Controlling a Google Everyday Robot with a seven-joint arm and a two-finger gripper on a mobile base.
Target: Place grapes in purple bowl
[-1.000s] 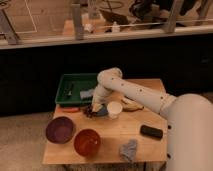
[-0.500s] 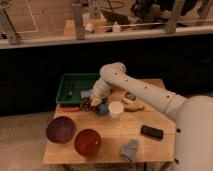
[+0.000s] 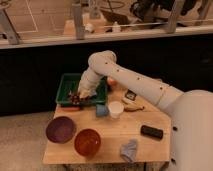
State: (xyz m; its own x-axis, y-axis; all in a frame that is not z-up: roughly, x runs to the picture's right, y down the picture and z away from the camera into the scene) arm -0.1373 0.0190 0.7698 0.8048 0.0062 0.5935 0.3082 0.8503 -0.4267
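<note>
My gripper point(image 3: 81, 95) is raised above the front edge of the green tray point(image 3: 69, 82), at the table's back left. A small dark bumpy cluster, the grapes point(image 3: 75, 99), hangs right at the gripper's tip, in the air over the tray's front rim. The purple bowl point(image 3: 61, 129) stands at the table's front left corner, apart from the gripper. Nothing shows inside it.
A glossy orange bowl point(image 3: 87, 142) stands right of the purple bowl. A small blue cup point(image 3: 101, 110) and a white cup point(image 3: 116, 109) stand mid-table, with a banana point(image 3: 132, 106) behind. A black object point(image 3: 151, 132) and a grey cloth point(image 3: 129, 149) lie front right.
My arm has swung left and back, from beside the cups to above the green tray's front edge. The bowls and cups have not moved.
</note>
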